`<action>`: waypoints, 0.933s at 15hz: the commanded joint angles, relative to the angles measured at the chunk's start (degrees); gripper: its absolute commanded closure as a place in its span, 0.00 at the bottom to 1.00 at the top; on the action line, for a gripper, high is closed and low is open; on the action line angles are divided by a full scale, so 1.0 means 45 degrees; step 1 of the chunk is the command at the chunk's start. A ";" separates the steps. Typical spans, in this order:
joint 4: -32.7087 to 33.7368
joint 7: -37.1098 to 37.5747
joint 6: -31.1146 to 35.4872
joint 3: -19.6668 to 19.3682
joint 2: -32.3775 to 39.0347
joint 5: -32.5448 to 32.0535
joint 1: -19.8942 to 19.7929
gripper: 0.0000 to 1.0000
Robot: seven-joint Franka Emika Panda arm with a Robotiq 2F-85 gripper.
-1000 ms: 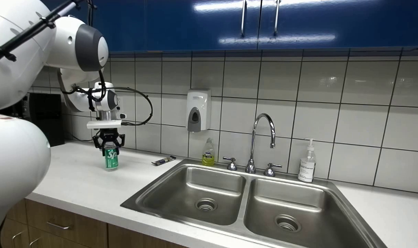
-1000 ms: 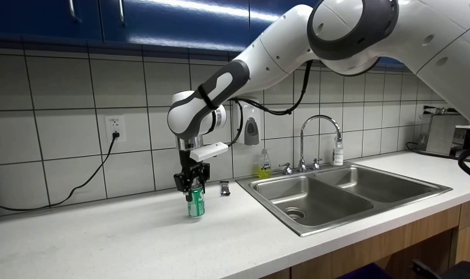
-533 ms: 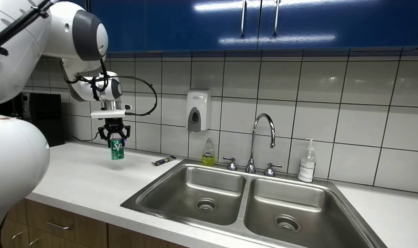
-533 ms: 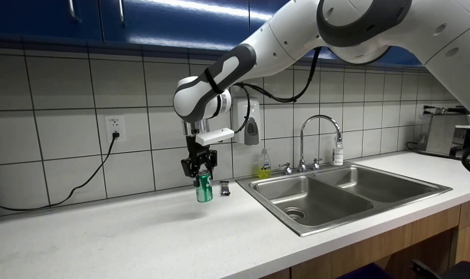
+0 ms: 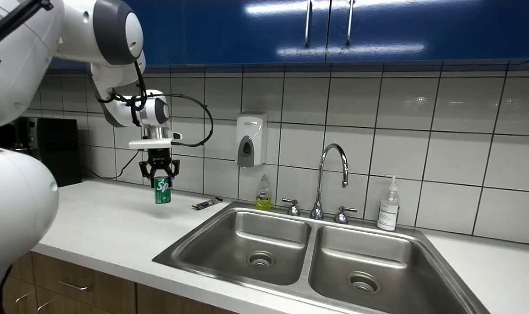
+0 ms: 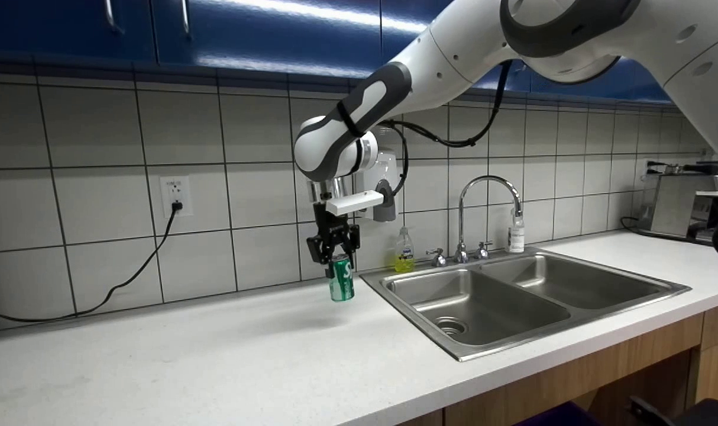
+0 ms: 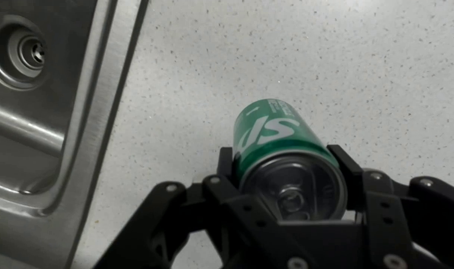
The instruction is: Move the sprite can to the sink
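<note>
The sprite can is green with a silvery top and shows in both exterior views and in the wrist view. My gripper is shut on the upper part of the can, one finger on each side, also in the wrist view. The can hangs roughly upright a little above the counter, its shadow below it. The stainless double-basin sink lies to one side of the can, apart from it. In the wrist view the sink's rim and one drain show at the left.
A wrapped bar lies on the counter between can and sink. A yellow soap bottle, the curved faucet with handles and a white pump bottle stand along the sink's back edge. A dispenser hangs on the tiled wall.
A second ago the can stood on the counter between the gripper's fingers. It has been lifted off the counter and carried sideways toward the sink.
</note>
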 commanded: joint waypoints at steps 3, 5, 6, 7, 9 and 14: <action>-0.2188 0.0417 -0.0086 -0.0086 -0.1775 0.0742 -0.0839 0.62; -0.2758 0.0459 -0.0011 -0.0169 -0.2191 0.0929 -0.1114 0.62; -0.3052 0.0478 0.0021 -0.0214 -0.2412 0.1036 -0.1259 0.62; -0.3319 0.0497 0.0040 -0.0266 -0.2636 0.1144 -0.1389 0.62; -0.3923 0.0509 0.0122 -0.0385 -0.3135 0.1373 -0.1691 0.62; -0.5212 0.0494 0.0229 -0.0771 -0.4143 0.1723 -0.2369 0.62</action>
